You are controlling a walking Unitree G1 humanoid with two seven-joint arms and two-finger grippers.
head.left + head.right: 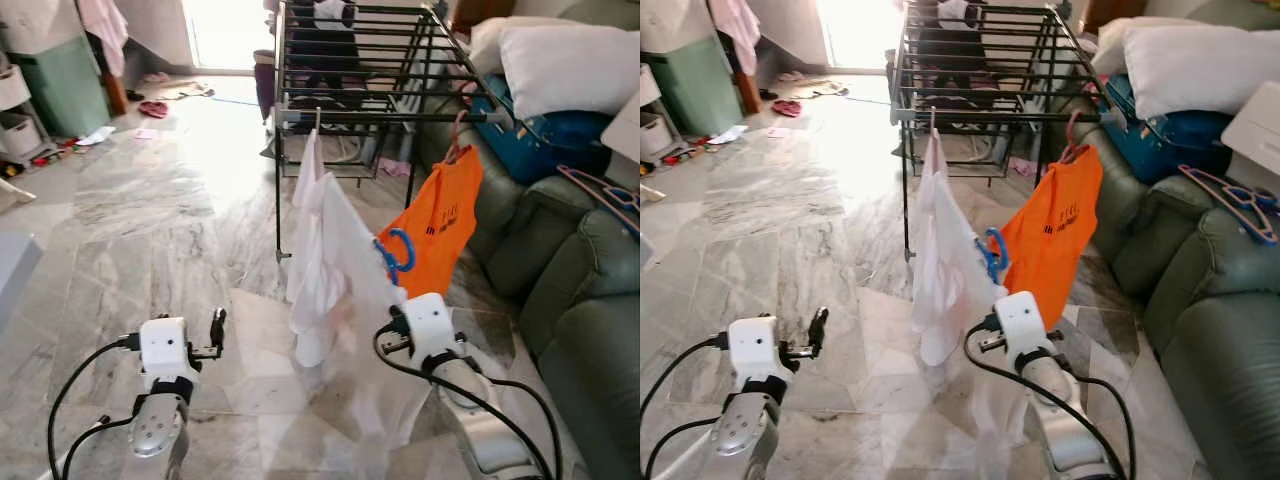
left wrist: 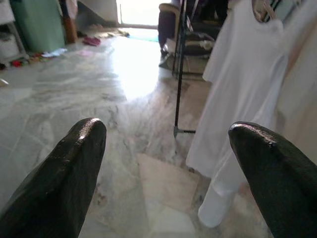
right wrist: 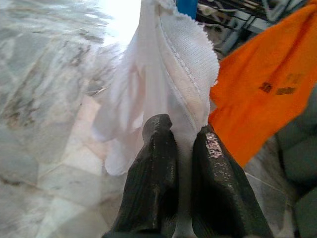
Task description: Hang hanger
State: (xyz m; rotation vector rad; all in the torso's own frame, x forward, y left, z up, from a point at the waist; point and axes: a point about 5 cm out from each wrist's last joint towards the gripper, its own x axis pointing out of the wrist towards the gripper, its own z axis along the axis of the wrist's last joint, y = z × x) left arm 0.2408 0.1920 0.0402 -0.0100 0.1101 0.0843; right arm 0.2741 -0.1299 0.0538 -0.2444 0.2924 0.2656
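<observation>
Two end effectors in view: right end effector centre frame, pinching white garment on blue hanger; left end effector lower left, fingers spread, holding nothing. Black drying rack top centre. Orange shirt hangs from rack, just right of blue hanger. Green sofa at right edge.

Two white garments, one orange garment, one rack, two pillows.
</observation>
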